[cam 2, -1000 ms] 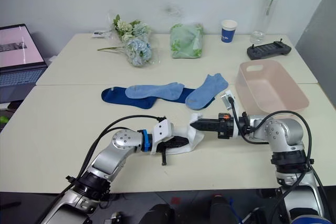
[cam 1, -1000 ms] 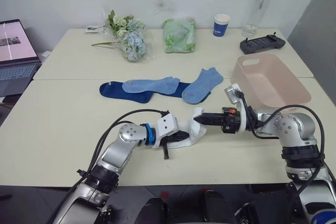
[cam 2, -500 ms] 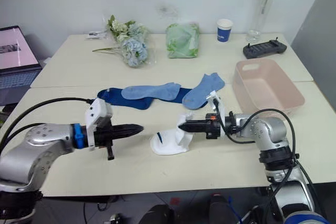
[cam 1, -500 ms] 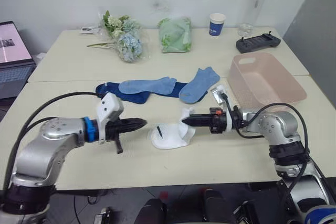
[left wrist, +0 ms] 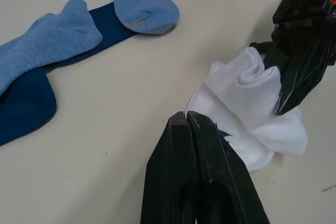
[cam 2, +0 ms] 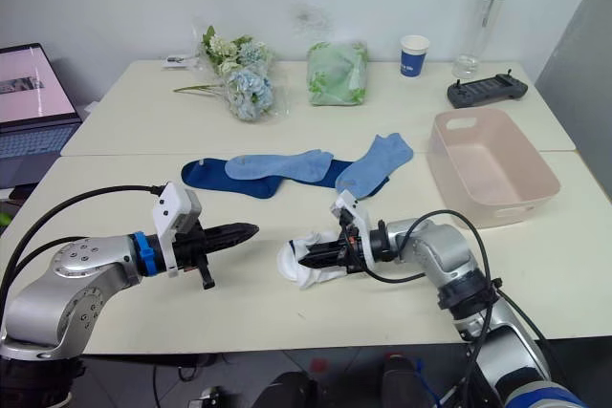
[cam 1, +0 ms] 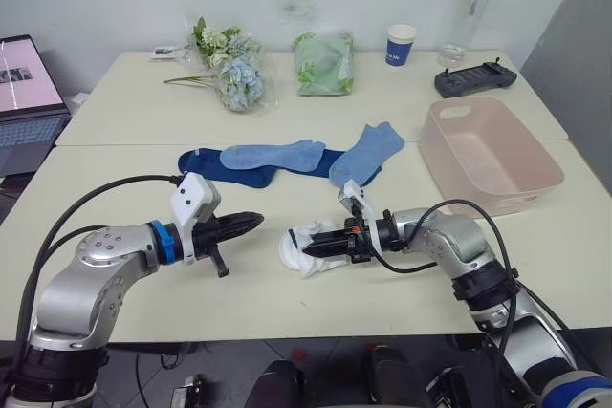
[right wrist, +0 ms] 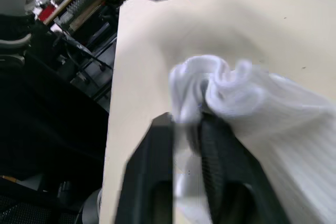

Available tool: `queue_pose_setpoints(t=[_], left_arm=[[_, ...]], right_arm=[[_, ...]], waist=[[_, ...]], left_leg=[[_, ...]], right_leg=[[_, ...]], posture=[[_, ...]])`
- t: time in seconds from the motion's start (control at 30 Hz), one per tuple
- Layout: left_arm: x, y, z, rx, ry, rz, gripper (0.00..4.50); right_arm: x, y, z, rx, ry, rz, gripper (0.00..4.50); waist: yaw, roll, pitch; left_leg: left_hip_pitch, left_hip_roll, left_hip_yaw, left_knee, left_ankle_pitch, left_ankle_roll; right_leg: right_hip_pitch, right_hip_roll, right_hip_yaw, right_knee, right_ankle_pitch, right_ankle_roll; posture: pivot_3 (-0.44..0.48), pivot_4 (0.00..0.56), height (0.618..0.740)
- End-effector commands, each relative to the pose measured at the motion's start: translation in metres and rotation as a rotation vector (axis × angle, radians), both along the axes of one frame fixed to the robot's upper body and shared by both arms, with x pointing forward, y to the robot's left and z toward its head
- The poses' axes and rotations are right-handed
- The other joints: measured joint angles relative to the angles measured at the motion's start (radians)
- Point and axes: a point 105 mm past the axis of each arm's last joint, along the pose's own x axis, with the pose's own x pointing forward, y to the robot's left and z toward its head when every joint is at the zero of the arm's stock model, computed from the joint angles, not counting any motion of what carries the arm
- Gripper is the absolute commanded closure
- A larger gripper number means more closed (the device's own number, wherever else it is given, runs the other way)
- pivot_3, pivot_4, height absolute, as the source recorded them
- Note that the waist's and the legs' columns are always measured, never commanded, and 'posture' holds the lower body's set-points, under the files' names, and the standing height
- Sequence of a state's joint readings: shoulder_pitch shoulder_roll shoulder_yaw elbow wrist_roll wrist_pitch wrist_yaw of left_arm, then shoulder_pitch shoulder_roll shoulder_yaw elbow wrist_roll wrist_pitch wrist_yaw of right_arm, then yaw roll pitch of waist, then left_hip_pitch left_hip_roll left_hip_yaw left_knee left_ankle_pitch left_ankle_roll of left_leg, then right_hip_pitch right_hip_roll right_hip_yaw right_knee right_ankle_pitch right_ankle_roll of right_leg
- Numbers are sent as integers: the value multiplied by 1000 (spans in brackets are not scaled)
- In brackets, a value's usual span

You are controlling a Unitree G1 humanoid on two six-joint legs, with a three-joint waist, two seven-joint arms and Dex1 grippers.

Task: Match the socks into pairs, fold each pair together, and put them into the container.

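Right claw [cam 2: 308,254] apparently pinching white socks [cam 2: 304,257].

Left gripper [cam 1: 256,221] has been pulled off the white socks [cam 1: 308,244], fingers pressed together. Right gripper [cam 1: 311,246] has been pushed across into the bundle; fabric pinched, bunched nearer the left gripper.

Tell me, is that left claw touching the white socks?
Apart. In the left eye view, bare table separates the shut left gripper from the white socks, which the right gripper is pinching.
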State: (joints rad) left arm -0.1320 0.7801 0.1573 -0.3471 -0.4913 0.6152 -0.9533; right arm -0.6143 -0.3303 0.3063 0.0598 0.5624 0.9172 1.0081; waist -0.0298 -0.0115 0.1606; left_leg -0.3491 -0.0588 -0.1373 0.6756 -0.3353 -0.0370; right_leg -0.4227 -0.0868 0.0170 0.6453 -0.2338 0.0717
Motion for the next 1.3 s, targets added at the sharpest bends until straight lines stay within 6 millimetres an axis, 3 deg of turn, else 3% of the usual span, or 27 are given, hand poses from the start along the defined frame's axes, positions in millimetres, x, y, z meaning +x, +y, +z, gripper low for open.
queue_pose_setpoints(t=[0.03, 0.1, 0.23, 0.3, 0.37, 0.47, 0.53, 0.77, 0.97, 1.23, 1.3], left_arm=[[1, 1, 14, 0, -54, -24, 4500], [4, -2, 18, -3, -65, -42, 4500], [8, -12, 25, -14, -95, -82, 4500], [7, -28, 28, -58, -96, -139, 4500], [-1, -48, 21, -69, -70, -226, 4500], [-3, -58, 3, -25, -46, -263, 4500], [7, -54, -15, 59, -71, -213, 4500], [6, -34, -76, 263, -15, -227, 4500], [3, -23, -93, 283, 8, -220, 4500], [1, -21, -91, 281, 2, -221, 4500], [0, -20, -90, 280, 3, -221, 4500]], right_arm=[[-5, 0, 27, 89, -15, 12, 2387], [-8, 0, 35, 117, -6, 11, 1722], [-7, -5, 42, 126, -15, -18, 1722], [1, -17, 43, 104, -34, -85, 1722], [10, -34, 39, 35, -60, -160, 1722], [16, -47, 36, -1, -81, -219, 1722], [20, -52, 31, -27, -64, -262, 1722], [15, -55, 10, -111, 12, -300, 1722], [13, -49, -13, -165, 139, -328, 1722], [7, -32, -30, -190, 248, -292, 1722], [9, -20, -29, -145, 309, -298, 1722]], waist=[[0, 0, 0], [1, 0, 0], [1, 0, 0], [2, 0, 0], [5, 0, 0], [2, 0, 0], [-3, 0, 0], [-1, 0, 0], [-2, 0, -1], [-6, 1, -3], [-9, 1, -4]], left_leg=[[0, 0, 0, 0, 0, 0], [0, 0, 0, 0, 0, 0], [0, 0, 0, 0, 0, 0], [0, 0, 0, 0, 0, 0], [0, -1, 0, 0, 0, 0], [0, -1, 1, 0, 0, 0], [0, -1, 1, 0, 0, 0], [1, -1, 2, -3, 0, 0], [2, 0, 2, -2, 0, 0], [3, 0, 2, -3, 0, 1], [4, 0, 2, -3, 0, 1]], right_leg=[[0, 0, 0, 0, 0, 0], [0, 0, 0, 0, 0, 0], [0, 0, 0, 0, 0, 0], [0, 0, 0, 0, 0, 0], [1, -1, 0, -1, 0, 0], [1, -1, 1, -1, 0, 0], [1, 0, 0, -1, 0, 0], [0, 3, 1, 0, 0, -1], [1, 0, 1, 0, 0, -1], [1, 2, 1, 1, 0, -1], [1, 3, 1, 1, 0, -1]], posture=[[0, 150, 740], [0, 150, 740], [0, 150, 740], [0, 150, 740], [0, 150, 740], [0, 150, 740], [0, 150, 740], [0, 150, 740], [0, 150, 740], [0, 150, 740], [0, 150, 740]])
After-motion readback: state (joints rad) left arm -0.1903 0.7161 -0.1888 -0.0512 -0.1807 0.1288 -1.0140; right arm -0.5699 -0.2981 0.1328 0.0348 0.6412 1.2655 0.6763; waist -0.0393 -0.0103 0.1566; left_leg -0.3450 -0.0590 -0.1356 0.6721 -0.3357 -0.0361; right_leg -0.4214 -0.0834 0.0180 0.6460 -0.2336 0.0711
